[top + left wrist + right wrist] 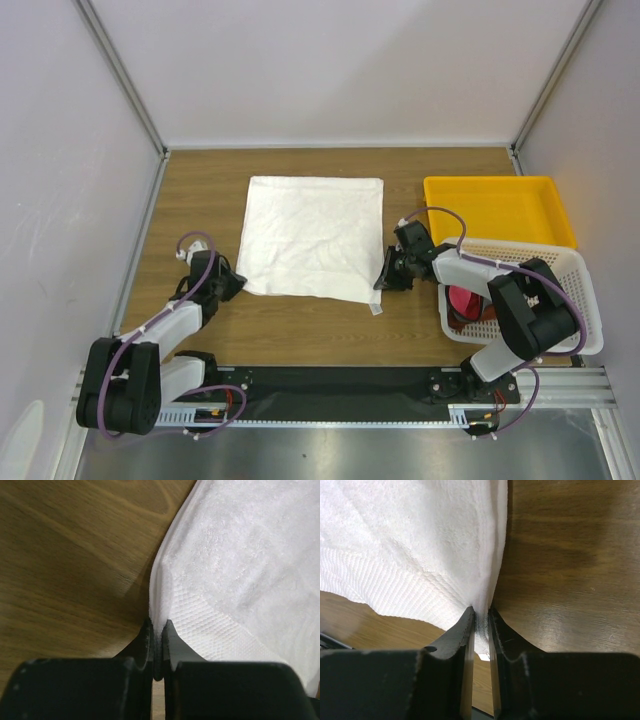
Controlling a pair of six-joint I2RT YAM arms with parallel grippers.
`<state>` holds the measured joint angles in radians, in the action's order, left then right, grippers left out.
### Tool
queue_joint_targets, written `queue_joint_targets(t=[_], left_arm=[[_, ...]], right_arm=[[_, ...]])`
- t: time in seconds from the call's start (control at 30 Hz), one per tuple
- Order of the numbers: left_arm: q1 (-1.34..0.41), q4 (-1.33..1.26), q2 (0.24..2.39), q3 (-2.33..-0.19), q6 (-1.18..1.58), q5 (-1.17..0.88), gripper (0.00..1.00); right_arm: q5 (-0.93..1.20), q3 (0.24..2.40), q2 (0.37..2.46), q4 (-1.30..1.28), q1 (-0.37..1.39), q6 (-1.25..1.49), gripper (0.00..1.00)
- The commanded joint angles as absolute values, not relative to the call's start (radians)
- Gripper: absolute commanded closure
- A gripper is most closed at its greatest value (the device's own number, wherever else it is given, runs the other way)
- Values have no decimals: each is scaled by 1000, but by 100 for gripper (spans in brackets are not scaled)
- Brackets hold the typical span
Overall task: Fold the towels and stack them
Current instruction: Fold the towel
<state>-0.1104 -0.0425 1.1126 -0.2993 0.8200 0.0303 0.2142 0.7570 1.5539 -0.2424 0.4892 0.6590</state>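
Observation:
A large white towel (315, 235) lies spread flat on the wooden table, with a small tag (376, 309) at its near right corner. My left gripper (234, 283) is shut on the towel's near left corner; the left wrist view shows the cloth (235, 565) pinched between the fingers (145, 639). My right gripper (386, 276) is shut on the towel's near right edge; the right wrist view shows the cloth (415, 545) pinched there. A magenta-pink towel (466, 300) and a reddish-brown one (461, 322) lie in the white basket (570, 275).
A yellow tray (497, 207) stands at the back right, behind the basket. Bare wood (200, 190) lies to the left of the towel. Enclosure walls surround the table.

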Motion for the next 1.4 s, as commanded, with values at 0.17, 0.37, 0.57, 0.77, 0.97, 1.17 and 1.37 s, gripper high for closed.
queue_joint_targets(t=[0.17, 0.37, 0.57, 0.77, 0.97, 1.17, 1.37], left_arm=[[-130, 87, 1025, -307, 828, 67, 100], [-156, 210, 913, -324, 856, 109, 100], [-201, 296, 850, -337, 884, 133, 100], [-238, 396, 787, -380, 907, 179, 100], [-244, 523, 707, -448, 926, 238, 100], [-244, 552, 704, -500, 933, 261, 100], [-244, 528, 768, -589, 908, 302, 100]], right_arm=[[198, 772, 1519, -265, 494, 670, 100], [209, 746, 1474, -278, 494, 684, 100], [203, 707, 1394, -293, 492, 712, 100], [193, 695, 1344, -328, 497, 721, 100], [178, 712, 1295, -360, 495, 729, 100], [155, 774, 1264, -400, 495, 718, 100], [146, 870, 1301, -408, 483, 700, 100]])
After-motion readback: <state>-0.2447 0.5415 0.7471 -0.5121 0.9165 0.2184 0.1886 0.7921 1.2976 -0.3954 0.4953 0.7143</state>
